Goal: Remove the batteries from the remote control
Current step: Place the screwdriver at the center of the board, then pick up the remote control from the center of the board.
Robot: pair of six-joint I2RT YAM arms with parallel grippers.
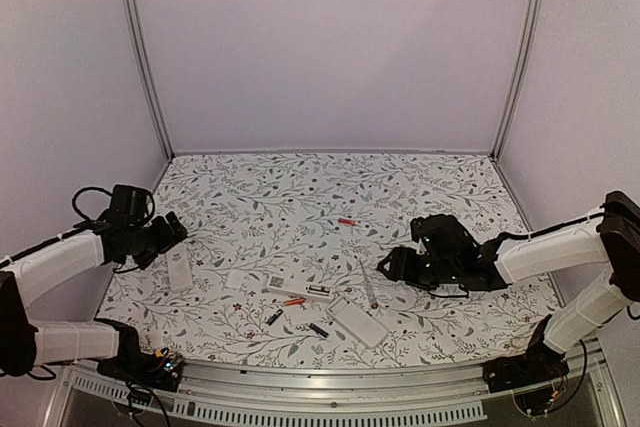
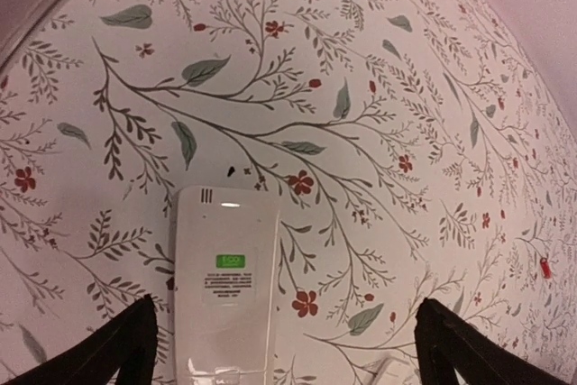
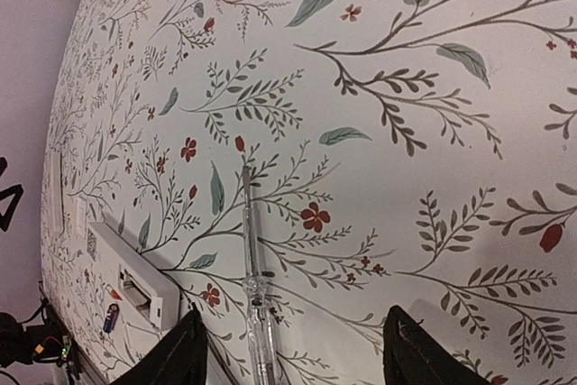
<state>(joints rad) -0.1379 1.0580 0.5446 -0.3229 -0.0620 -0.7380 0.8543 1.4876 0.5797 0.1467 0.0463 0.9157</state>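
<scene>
From above, my left gripper (image 1: 172,233) is near a small white remote (image 1: 179,270), and my right gripper (image 1: 386,267) is beside a thin stick (image 1: 368,283). The long remote (image 1: 300,290) lies between them with its compartment open. A near red battery (image 1: 294,301) and a black battery (image 1: 274,316) lie just beside it, and a far red battery (image 1: 346,221) lies well behind. Left wrist: my fingers (image 2: 117,349) stand wide and empty over the small white remote. Right wrist: my fingers are wide and empty, with the stick lying under the gap.
</scene>
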